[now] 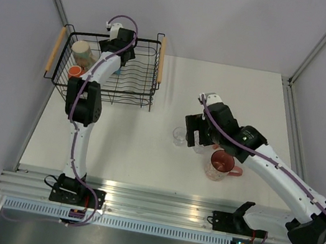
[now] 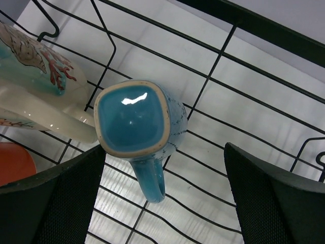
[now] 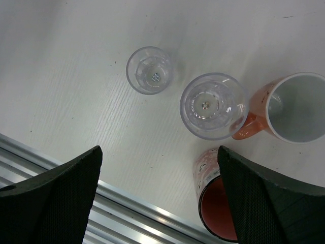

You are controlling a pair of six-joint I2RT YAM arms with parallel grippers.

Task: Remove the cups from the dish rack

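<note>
The black wire dish rack (image 1: 135, 84) stands at the table's far left. In it I see a cream mug (image 1: 82, 51) with a coral pattern (image 2: 35, 81) and an orange mug (image 1: 75, 71) (image 2: 12, 163). A blue mug (image 2: 134, 119) stands upside down on the rack's wires, its handle pointing between my fingers. My left gripper (image 2: 165, 203) hangs open just above it, holding nothing. My right gripper (image 1: 196, 131) (image 3: 160, 203) is open and empty over the table. Below it stand two clear cups (image 3: 150, 70) (image 3: 213, 105), an orange mug with a white inside (image 3: 289, 109) and a pink-red patterned cup (image 3: 216, 198) (image 1: 220, 165).
An aluminium rail (image 1: 155, 200) (image 3: 101, 203) runs along the table's near edge. Grey walls enclose the table on three sides. The rack has a wooden bar handle (image 1: 56, 49) on each side.
</note>
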